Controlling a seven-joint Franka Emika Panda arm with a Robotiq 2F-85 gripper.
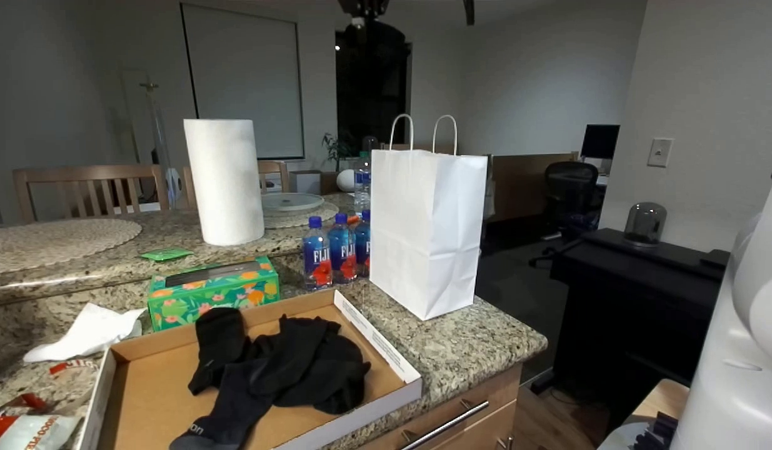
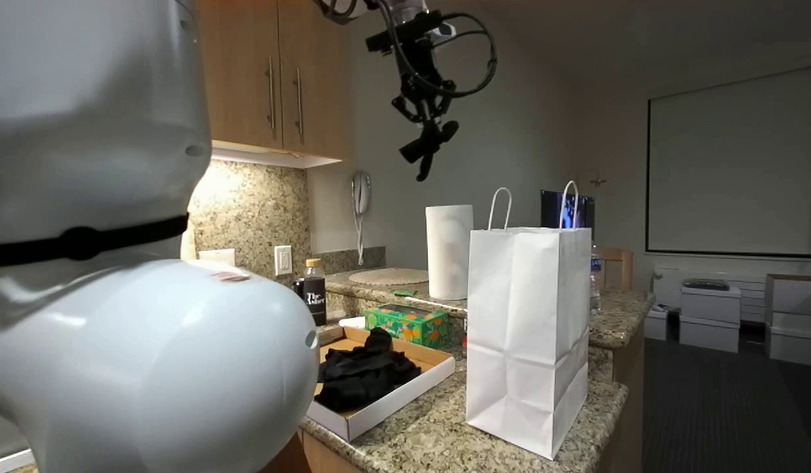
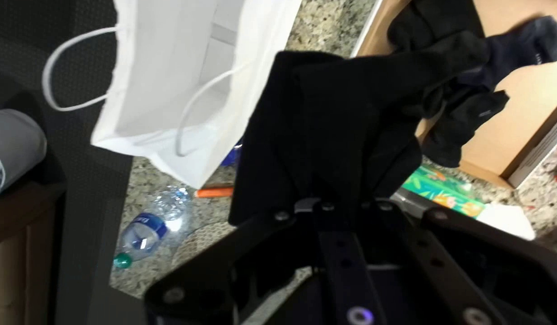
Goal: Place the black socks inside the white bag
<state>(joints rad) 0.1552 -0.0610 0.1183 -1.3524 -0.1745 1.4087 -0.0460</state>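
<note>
Currently, pincer (image 3: 341,205) clenched on at least one black sock (image 3: 323,131), held high beside open white bag (image 1: 423,231). Other socks (image 1: 298,369) in tray (image 1: 382,350) on counter (image 1: 486,334). Possible trouble — limp fabric snagging on handle (image 3: 196,98), draping outside, or tugging bag over.
</note>
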